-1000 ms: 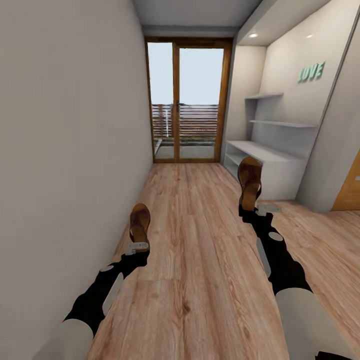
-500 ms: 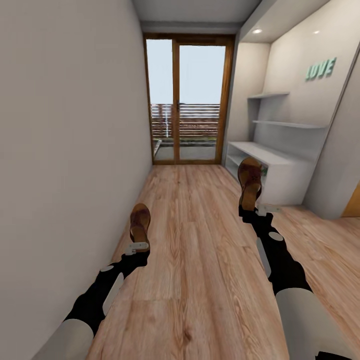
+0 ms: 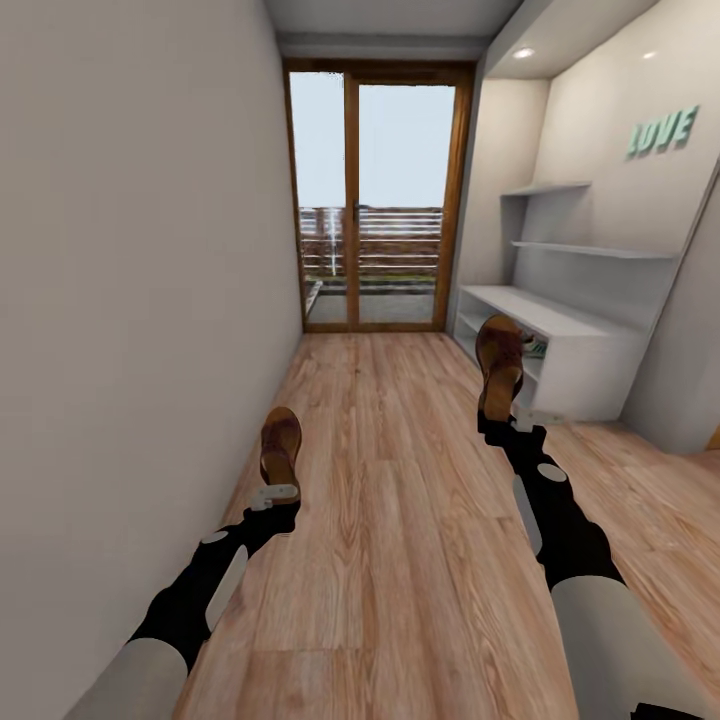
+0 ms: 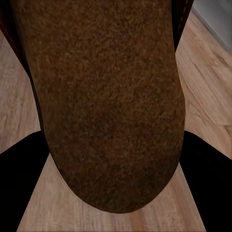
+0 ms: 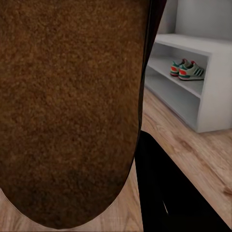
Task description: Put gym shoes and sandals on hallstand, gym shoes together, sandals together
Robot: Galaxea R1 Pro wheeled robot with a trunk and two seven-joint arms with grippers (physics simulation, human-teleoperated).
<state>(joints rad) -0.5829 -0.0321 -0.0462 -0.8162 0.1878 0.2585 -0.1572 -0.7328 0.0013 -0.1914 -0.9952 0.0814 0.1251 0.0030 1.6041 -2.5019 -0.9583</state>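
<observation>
I'm in the corridor, both arms out front, one sandal per claw. My left claw (image 3: 276, 495) pinches the heel end of the left sandal (image 3: 280, 447), which sticks forward, held up off the corridor floor (image 3: 400, 520), close to the plain wall (image 3: 130, 330) on my left. In the left wrist view the sandal's brown sole (image 4: 104, 96) covers most of the frame, with dark finger shapes at both lower corners and wood planks past them.

My right claw (image 3: 512, 418) pinches the heel end of the right sandal (image 3: 499, 365), carried higher and further forward than the left one. In the head view it overlaps the near front of the hallstand (image 3: 590, 345), though I can't tell how close it really is. The right wrist view gives that sandal's sole (image 5: 72, 106) close up.

Both gym shoes (image 5: 187, 69) are already on the hallstand (image 5: 212, 92), side by side in the upper open shelf level under the bench top, touching or nearly so. In the head view just a small bit of them (image 3: 537, 349) peeks out beside the right sandal.

Two floating shelves (image 3: 590, 250) and green LOVE lettering (image 3: 660, 132) are on the wall above the hallstand. A glass door (image 3: 375, 200) with a wood frame closes the corridor end.
</observation>
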